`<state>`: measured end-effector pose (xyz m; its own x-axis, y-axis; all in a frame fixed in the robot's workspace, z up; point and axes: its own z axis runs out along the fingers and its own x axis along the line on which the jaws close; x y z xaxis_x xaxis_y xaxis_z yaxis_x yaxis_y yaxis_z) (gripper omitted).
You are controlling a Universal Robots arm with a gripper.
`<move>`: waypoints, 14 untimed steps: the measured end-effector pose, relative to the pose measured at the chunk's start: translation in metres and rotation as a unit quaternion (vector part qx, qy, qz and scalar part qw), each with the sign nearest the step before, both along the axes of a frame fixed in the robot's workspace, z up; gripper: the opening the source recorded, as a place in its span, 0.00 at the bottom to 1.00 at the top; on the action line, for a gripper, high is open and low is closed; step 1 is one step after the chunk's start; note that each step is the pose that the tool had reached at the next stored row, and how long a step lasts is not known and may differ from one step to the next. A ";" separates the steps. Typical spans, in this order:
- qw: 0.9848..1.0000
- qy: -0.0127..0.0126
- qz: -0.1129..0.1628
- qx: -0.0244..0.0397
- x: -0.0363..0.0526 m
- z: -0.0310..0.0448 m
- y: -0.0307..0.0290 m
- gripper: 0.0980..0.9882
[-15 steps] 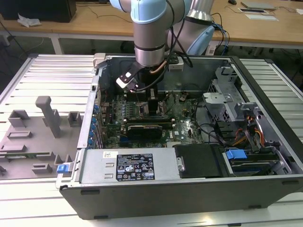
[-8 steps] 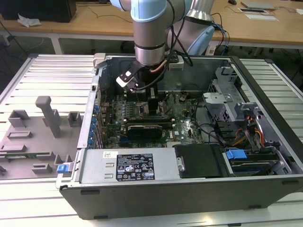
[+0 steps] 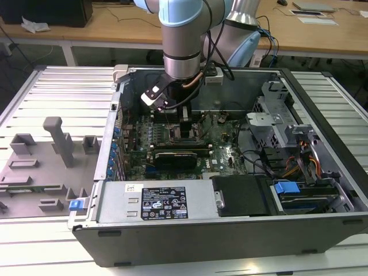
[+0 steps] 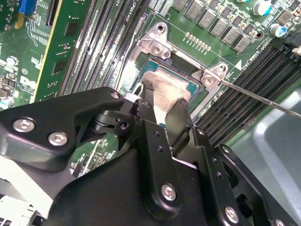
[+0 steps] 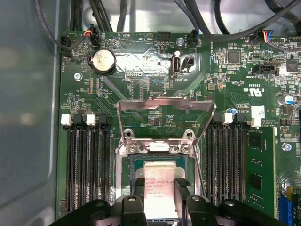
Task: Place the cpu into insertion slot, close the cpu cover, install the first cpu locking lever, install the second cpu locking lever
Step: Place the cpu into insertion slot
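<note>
My gripper [image 5: 160, 187] is low over the motherboard inside the open computer case [image 3: 322, 227], with its black fingers [image 5: 182, 189] on two opposite edges of the cpu [image 5: 159, 181]. The cpu [image 4: 164, 89] is a small silvery-beige square, held flat in or just above the insertion slot [image 5: 126, 170], whose dark frame [image 4: 151, 63] shows around it. The cpu cover [image 5: 164, 103], a thin grey metal frame, stands open at the slot's far side. A thin wire locking lever [image 4: 256, 97] sticks out from the socket's corner. In the exterior view the gripper [image 3: 185, 123] hangs over the socket.
Long black memory slots [image 5: 87, 165] flank the socket, with a green memory module [image 5: 261, 174] beside them. A coin battery [image 5: 102, 61] and cables [image 5: 225, 19] lie beyond the cover. A black expansion card [image 3: 175, 156], the power supply [image 3: 167, 201] and a grey fixture tray [image 3: 40, 167] are nearby.
</note>
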<state>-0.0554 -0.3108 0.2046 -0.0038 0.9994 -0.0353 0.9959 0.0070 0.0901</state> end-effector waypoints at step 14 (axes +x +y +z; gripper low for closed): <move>1.000 0.000 0.000 0.000 0.0000 0.0003 0.0000 0.47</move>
